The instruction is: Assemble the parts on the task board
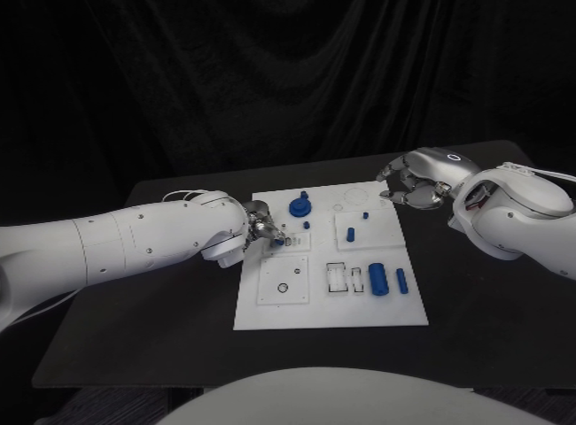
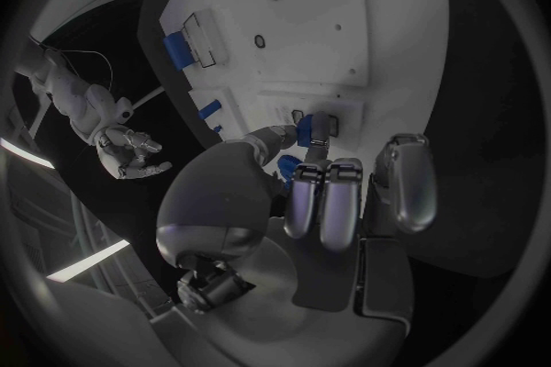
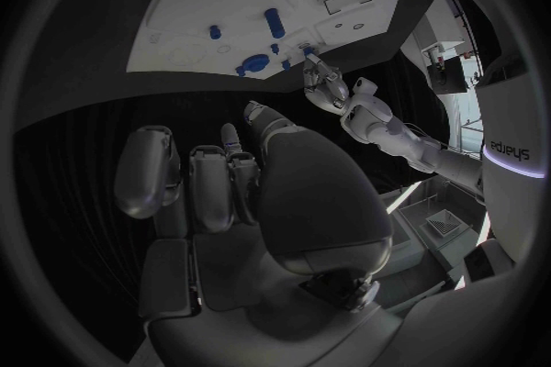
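The left hand pinches a small blue part at the board's left edge, ready for seating; the right hand hangs curled, holding nothing, beyond the far right corner.

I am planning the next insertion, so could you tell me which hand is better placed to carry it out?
Left, probably: the left hand sits at the task board's edge, pinching a small blue part over it. The right hand hangs beyond the far corner, apparently holding nothing.

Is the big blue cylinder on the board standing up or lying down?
Lying down. The big blue cylinder rests lengthwise on the task board.
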`<state>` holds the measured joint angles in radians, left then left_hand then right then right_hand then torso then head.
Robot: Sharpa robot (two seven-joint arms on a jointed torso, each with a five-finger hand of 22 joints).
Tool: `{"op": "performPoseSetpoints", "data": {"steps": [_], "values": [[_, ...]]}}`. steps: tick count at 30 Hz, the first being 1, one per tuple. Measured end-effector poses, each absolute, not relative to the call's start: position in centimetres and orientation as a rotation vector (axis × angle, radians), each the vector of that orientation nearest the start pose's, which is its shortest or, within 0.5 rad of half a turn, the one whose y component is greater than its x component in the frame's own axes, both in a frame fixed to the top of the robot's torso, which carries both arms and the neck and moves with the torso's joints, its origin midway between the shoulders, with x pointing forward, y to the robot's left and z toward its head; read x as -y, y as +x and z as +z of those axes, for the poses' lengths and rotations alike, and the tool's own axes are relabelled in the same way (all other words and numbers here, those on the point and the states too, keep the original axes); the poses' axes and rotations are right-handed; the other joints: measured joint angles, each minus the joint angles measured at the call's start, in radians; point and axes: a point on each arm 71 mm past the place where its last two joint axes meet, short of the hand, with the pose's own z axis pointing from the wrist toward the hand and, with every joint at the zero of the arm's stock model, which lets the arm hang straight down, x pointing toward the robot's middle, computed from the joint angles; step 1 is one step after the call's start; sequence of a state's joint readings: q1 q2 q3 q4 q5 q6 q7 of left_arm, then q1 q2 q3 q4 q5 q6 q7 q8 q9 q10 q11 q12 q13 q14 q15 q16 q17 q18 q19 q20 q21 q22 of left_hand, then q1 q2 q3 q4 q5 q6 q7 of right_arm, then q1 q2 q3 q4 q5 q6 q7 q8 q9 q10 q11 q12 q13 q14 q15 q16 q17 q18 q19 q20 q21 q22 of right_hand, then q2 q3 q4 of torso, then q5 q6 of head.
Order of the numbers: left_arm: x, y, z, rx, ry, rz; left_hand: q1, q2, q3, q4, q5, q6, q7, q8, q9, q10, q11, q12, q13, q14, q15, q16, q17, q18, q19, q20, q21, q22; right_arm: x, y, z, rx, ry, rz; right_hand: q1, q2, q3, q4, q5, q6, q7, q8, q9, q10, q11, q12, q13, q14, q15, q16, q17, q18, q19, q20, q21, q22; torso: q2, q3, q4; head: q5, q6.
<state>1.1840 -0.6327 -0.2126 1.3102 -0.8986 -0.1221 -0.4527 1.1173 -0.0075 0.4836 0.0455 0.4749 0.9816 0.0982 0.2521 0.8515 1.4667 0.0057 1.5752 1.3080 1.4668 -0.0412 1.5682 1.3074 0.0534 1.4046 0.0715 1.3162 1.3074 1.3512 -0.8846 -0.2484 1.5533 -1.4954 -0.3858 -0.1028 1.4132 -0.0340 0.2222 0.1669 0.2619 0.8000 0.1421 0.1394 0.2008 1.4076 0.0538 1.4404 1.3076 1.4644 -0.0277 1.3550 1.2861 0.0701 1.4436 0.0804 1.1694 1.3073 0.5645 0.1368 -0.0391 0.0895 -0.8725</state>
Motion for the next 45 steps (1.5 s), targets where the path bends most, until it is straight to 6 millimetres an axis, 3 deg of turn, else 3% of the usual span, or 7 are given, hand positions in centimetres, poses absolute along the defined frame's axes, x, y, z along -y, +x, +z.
{"op": "performPoseSetpoints", "data": {"steps": [2,8,45], "values": [[-17.9,48.4,-29.6,-2.296,-0.420,-0.451,-0.006,0.002,0.003,0.003,-0.024,0.000,0.000,0.001,0.000,-0.002,-0.002,0.000,0.000,0.000,0.000,0.000,0.000,0.000,0.000,0.000,0.000,0.000,21.5,47.8,-18.1,-1.638,-0.280,0.557,0.000,0.000,0.000,0.000,0.000,0.000,0.000,0.000,0.000,0.000,0.000,0.000,0.000,0.000,0.000,0.000,0.000,0.000,0.000,0.000,0.000,0.000,0.000,0.0000,-0.0001,-0.002,0.000],[-17.7,48.3,-29.7,-2.282,-0.428,-0.457,-0.011,-0.001,0.013,-0.004,-0.043,0.007,-0.001,0.004,0.001,-0.004,-0.003,0.000,0.000,0.000,0.000,0.000,0.000,0.000,0.000,0.000,-0.002,0.000,21.6,47.8,-18.1,-1.642,-0.280,0.555,0.000,0.000,0.000,0.000,0.000,0.000,0.000,0.000,0.000,0.000,0.000,0.000,0.000,0.000,0.000,0.000,-0.002,0.000,0.000,0.000,0.000,0.000,0.000,-0.0001,-0.0007,-0.003,0.000],[-16.8,48.3,-30.2,-2.290,-0.440,-0.488,-0.025,0.001,0.023,-0.004,-0.050,0.007,-0.007,-0.004,0.002,-0.003,-0.003,0.000,0.000,0.000,0.000,0.000,0.000,0.000,-0.007,-0.007,-0.017,0.000,21.7,47.8,-18.3,-1.665,-0.270,0.548,0.000,0.000,0.003,0.003,0.005,0.004,0.004,0.000,-0.001,0.000,0.000,0.000,0.000,0.000,0.000,0.000,-0.003,0.000,0.000,0.000,0.000,0.001,0.000,-0.0019,-0.0033,0.005,0.000]]}}
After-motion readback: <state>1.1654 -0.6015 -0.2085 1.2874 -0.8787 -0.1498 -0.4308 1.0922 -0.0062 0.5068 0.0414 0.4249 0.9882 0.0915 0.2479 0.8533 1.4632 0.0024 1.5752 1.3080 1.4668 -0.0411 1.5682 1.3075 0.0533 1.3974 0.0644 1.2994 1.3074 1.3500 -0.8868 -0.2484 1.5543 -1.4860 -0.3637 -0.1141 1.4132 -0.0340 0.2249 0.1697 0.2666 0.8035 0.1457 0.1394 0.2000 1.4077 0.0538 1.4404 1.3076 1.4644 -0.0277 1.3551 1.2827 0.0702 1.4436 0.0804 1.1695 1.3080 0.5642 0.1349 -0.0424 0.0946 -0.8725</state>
